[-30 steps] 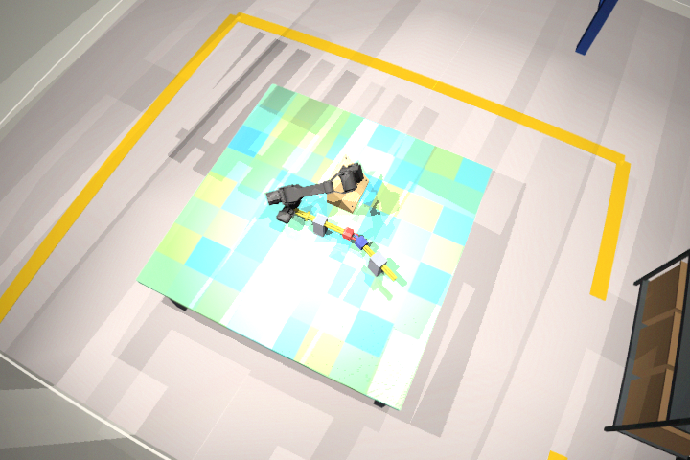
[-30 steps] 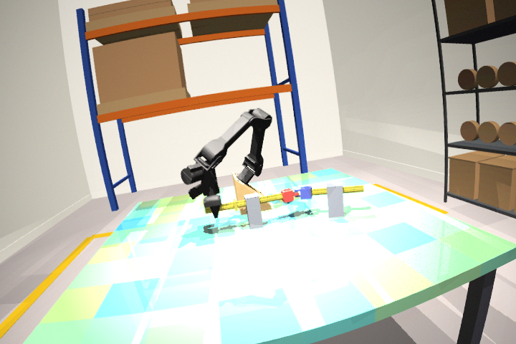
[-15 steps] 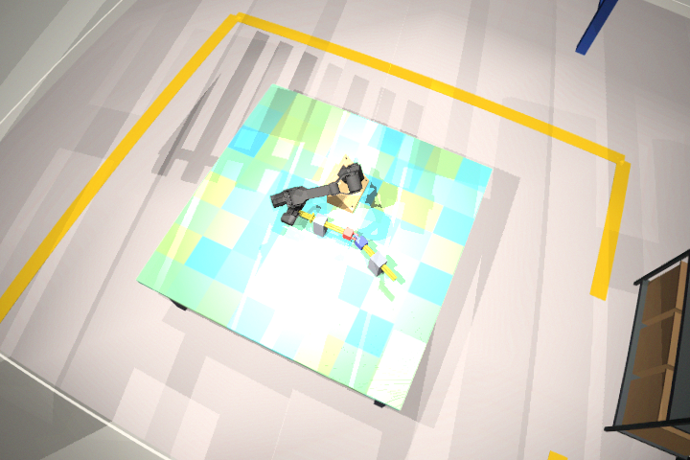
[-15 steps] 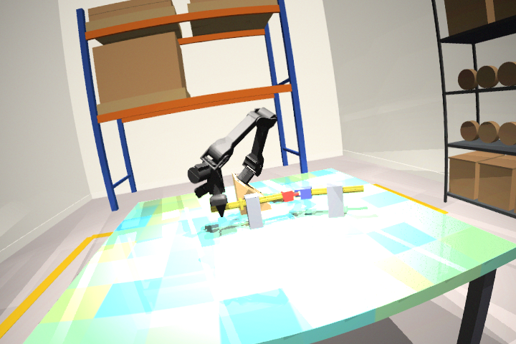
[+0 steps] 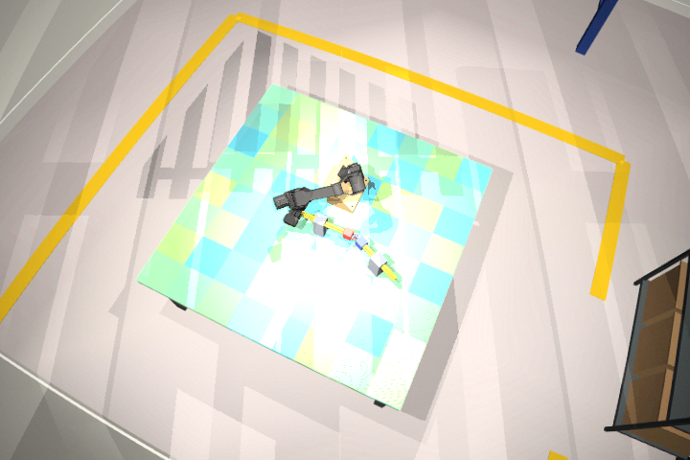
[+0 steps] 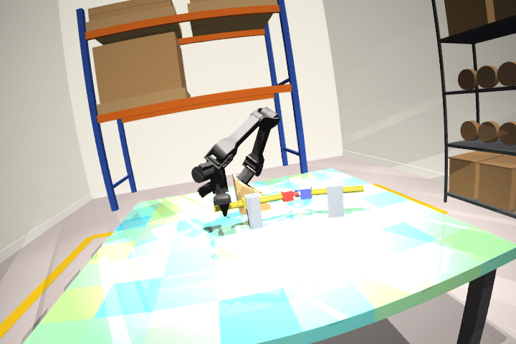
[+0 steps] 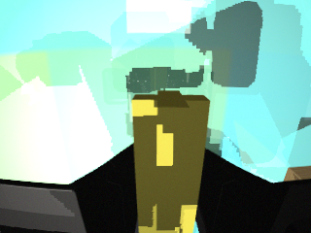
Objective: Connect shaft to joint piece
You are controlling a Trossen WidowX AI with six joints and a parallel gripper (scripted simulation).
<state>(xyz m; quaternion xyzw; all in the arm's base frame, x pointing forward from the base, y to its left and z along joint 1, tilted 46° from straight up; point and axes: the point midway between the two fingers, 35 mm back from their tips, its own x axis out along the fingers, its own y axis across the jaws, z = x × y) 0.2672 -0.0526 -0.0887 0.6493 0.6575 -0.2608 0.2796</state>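
Note:
My gripper [image 5: 300, 216] [image 6: 224, 208] [image 7: 163, 146] is shut on the left end of the second yellow shaft [image 5: 332, 226] [image 6: 266, 198] [image 7: 171, 123]. This shaft runs through the left grey block [image 5: 319, 224] [image 6: 253, 211]. A red piece [image 5: 348, 234] [image 6: 287, 196] sits at its far end, close against the blue joint piece [image 5: 360, 242] [image 6: 305, 193]. The fixed shaft [image 5: 390, 272] [image 6: 350, 188] goes on through the right grey block [image 5: 377, 264] [image 6: 335, 201]. In the wrist view the shaft stands between the two black fingers and the blocks are hidden.
The arm's base stands on a tan wooden wedge [image 5: 347, 202] [image 6: 242, 188] just behind the left block. The patterned table [image 5: 204, 292] [image 6: 449, 259] stretches a long way in front. Blue and black shelf racks [image 6: 92, 101] [image 6: 469, 93] stand off the table.

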